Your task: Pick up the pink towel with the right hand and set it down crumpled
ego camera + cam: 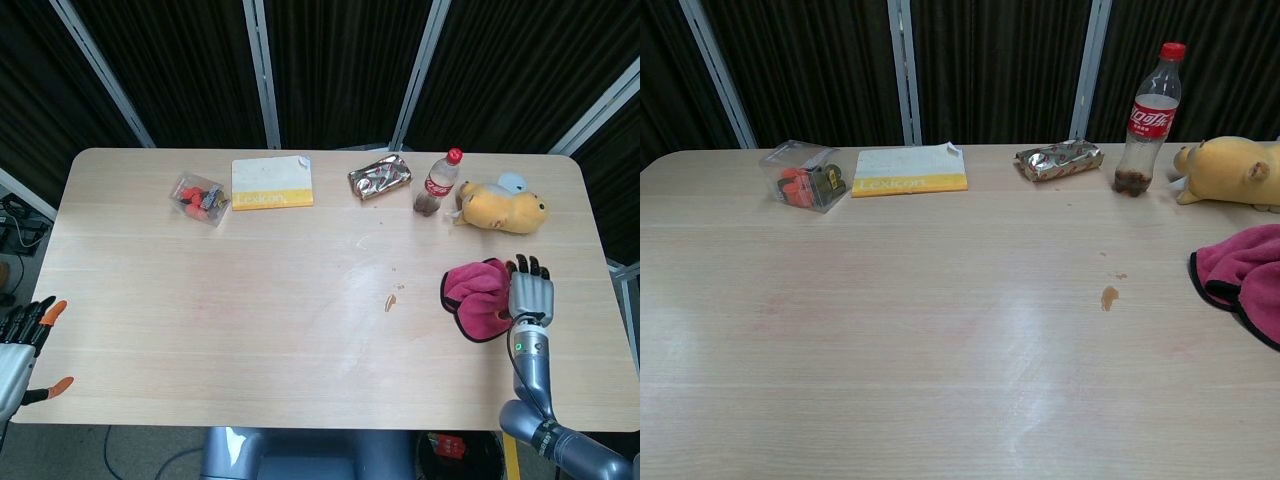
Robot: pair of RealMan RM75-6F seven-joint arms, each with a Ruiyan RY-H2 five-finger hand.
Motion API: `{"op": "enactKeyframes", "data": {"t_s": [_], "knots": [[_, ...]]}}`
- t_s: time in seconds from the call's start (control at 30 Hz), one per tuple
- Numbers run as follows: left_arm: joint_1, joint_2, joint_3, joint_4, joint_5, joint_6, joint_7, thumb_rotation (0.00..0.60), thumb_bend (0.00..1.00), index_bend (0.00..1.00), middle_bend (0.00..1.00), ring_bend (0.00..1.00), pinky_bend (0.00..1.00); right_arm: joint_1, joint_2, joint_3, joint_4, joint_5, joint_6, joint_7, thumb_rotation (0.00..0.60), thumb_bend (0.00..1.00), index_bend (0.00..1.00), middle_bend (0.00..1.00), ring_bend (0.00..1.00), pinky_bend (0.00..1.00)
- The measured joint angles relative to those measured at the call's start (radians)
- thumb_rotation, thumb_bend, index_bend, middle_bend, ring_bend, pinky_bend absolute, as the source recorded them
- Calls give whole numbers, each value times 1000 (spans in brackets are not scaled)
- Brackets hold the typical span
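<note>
The pink towel (477, 297) with a dark edge lies bunched on the right part of the table; its left part shows at the right edge of the chest view as pink towel (1245, 275). My right hand (530, 292) hovers just right of it, back up, fingers straight and apart, holding nothing. Whether it touches the towel's right edge I cannot tell. My left hand (20, 345) hangs off the table's left front corner, fingers spread, empty. Neither hand shows in the chest view.
Along the far side stand a clear box of small items (199, 198), a white and yellow pad (272, 182), a foil packet (379, 177), a cola bottle (437, 181) and a yellow plush toy (503, 208). A small brown spot (391, 301) marks the table.
</note>
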Motion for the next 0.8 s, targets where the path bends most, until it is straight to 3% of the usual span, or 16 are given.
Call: {"op": "enactKeyframes", "data": {"t_s": [0.1,0.17,0.23,0.3,0.4,0.57,0.8], "knots": [[-1,1,1,-3,-4,-4,-1,600,0,0,0,0,0,15,-27,1,52,1,-22,9,600,113,241,105,0,171],[-2,2,1,-4,-7,-7,-1,600,0,0,0,0,0,26,-46,1,89,1,-40,13,600,196,301,164,32,267],[-3,3,1,-6,-10,-10,-2,600,0,0,0,0,0,38,-62,1,118,-1,-60,19,600,264,403,265,129,397],[-3,3,0,-7,-13,-13,-4,600,0,0,0,0,0,44,-74,0,139,-11,-63,32,600,327,538,429,312,548],[-5,3,-1,-9,-17,-16,-4,600,0,0,0,0,0,48,-93,-3,160,-48,-49,73,600,363,660,573,463,662],[-5,3,-1,-11,-15,-14,-6,600,0,0,0,0,0,49,-116,-17,165,-142,-7,161,600,389,742,631,525,753],[-3,2,0,-10,-8,-5,-14,600,0,0,0,0,0,51,-126,-22,55,-192,44,175,600,391,744,633,530,760]]}}
